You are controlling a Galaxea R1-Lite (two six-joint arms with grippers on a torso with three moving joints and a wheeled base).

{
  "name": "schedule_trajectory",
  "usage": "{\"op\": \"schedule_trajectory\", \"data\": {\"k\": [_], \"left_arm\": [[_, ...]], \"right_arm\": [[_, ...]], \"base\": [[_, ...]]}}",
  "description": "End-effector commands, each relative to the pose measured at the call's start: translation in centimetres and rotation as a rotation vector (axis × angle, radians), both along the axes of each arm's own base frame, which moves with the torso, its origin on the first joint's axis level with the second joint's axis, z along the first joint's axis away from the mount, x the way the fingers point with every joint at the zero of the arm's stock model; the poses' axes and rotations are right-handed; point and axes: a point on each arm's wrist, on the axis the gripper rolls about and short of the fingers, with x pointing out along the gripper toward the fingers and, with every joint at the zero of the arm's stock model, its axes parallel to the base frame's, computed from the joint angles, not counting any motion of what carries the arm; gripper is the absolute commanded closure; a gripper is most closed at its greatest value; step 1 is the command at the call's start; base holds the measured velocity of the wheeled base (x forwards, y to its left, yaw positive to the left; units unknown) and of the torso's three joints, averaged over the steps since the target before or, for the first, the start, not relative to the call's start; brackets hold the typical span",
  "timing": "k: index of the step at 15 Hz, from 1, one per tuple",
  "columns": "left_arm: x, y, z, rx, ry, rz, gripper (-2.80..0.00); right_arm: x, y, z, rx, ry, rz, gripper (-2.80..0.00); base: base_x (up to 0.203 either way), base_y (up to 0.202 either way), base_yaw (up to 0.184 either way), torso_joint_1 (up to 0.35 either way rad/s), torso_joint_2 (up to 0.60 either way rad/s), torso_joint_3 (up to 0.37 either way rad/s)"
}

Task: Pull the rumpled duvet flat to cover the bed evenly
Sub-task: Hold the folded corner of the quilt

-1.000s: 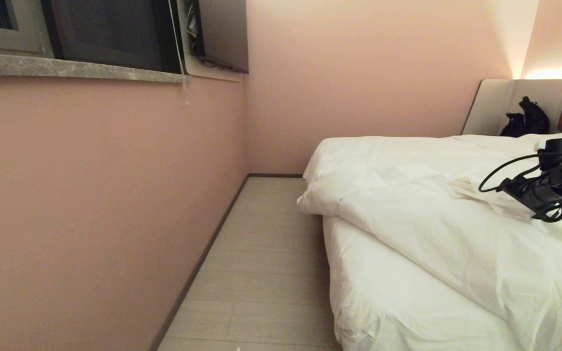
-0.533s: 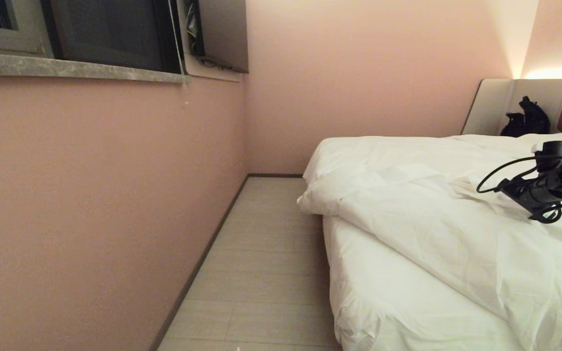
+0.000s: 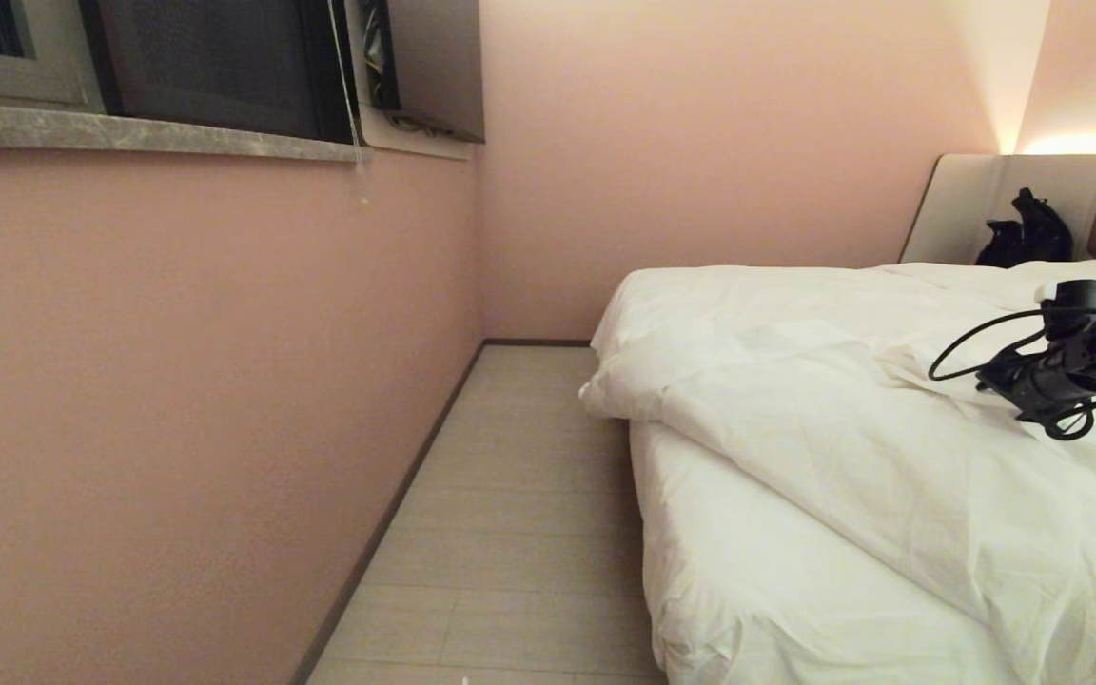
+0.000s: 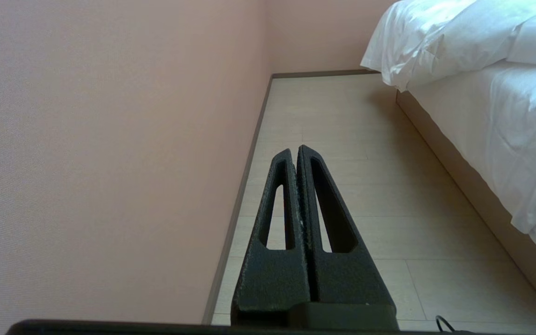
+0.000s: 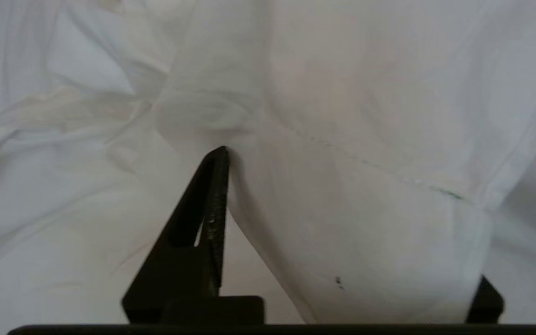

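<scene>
Closing on a thick fold of the duvet, the right gripper sits over the bed — left gripper pressed closed, parked beside it.

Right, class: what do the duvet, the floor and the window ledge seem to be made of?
Duvet: soft matte white cloth, likely cotton, puffy and creased.
Floor: pale planks with visible seams, perhaps laminate or tile.
Window ledge: grey veined slab, probably polished stone.

Right gripper half buried in a thick fold of duvet, one finger showing only at its base. Bed cropped at right and bottom edges. Grip on fold unclear.
</scene>
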Motion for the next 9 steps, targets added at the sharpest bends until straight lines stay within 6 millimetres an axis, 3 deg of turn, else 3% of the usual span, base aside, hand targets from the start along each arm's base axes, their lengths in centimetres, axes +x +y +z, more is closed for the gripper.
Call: {"op": "schedule_trajectory", "data": {"k": [1, 7, 9], "left_arm": [[0.0, 0.0, 0.0, 0.001, 0.001, 0.0, 0.0], [0.0, 0.0, 0.0, 0.001, 0.001, -0.001, 0.0], [0.0, 0.0, 0.0, 0.001, 0.001, 0.0, 0.0]], "right_arm": [[-0.3, 0.1, 0.9, -0.001, -0.016, -0.005, 0.0], [-1.4, 1.1, 4.5, -0.012, -0.078, -0.007, 0.0], [-1.6, 1.5, 4.8, -0.008, -0.074, -0.003, 0.0]], "base": [[0.0, 0.0, 0.0, 0.0, 0.0, 0.0], [0.0, 0.0, 0.0, 0.0, 0.0, 0.0], [0.0, 0.0, 0.0, 0.0, 0.0, 0.0]]}}
